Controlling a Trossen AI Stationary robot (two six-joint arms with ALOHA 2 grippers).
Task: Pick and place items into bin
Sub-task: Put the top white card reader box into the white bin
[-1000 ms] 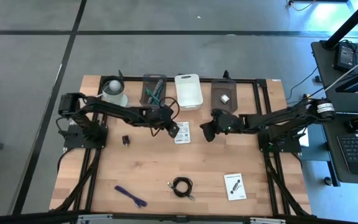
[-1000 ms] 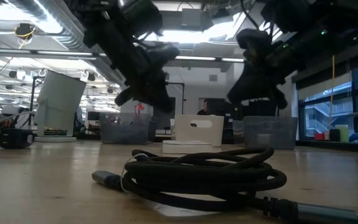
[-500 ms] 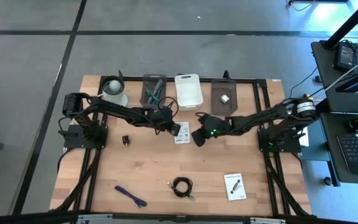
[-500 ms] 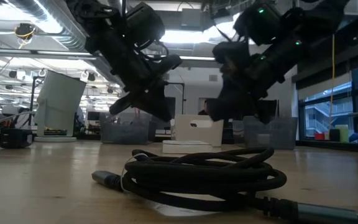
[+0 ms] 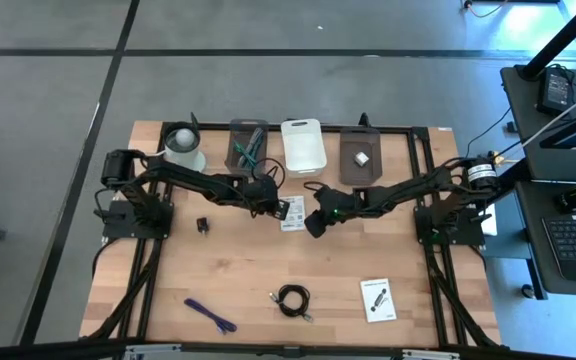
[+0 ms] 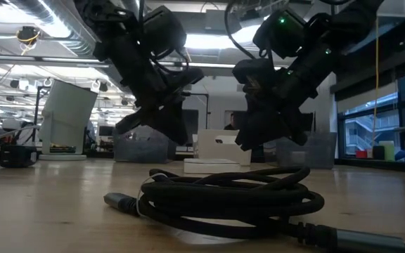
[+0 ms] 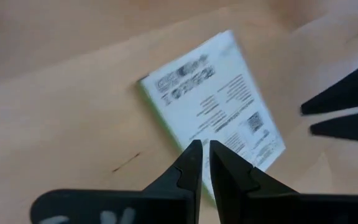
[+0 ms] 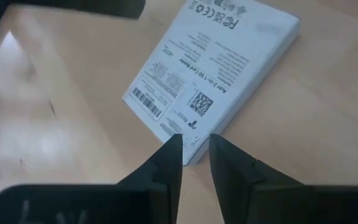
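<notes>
A white printed card (image 5: 293, 213) lies flat on the table's middle, between my two grippers. My left gripper (image 5: 279, 208) hangs just over the card's left part (image 7: 216, 106), slanting down, fingers shut (image 7: 204, 149). My right gripper (image 5: 313, 224) slants down at the card's right corner (image 8: 188, 140), its fingers a little open (image 8: 195, 146). In the low view both sets of fingertips stand a little above the tabletop. A second card (image 5: 377, 298), a coiled black cable (image 5: 292, 299), a purple stick (image 5: 210, 315) and a tiny black block (image 5: 202, 225) lie apart.
Three bins stand along the far edge: a dark one with teal tools (image 5: 248, 146), a white one (image 5: 303, 146) and a dark one holding a whitish piece (image 5: 360, 158). The round tub (image 5: 183, 147) stands at the far left. The cable (image 6: 223, 197) fills the low view's foreground.
My right gripper has gone toward the table's left edge and down, arriving at the card's right side. My left gripper has stayed over the card and rolled about its own axis. The card has not moved.
</notes>
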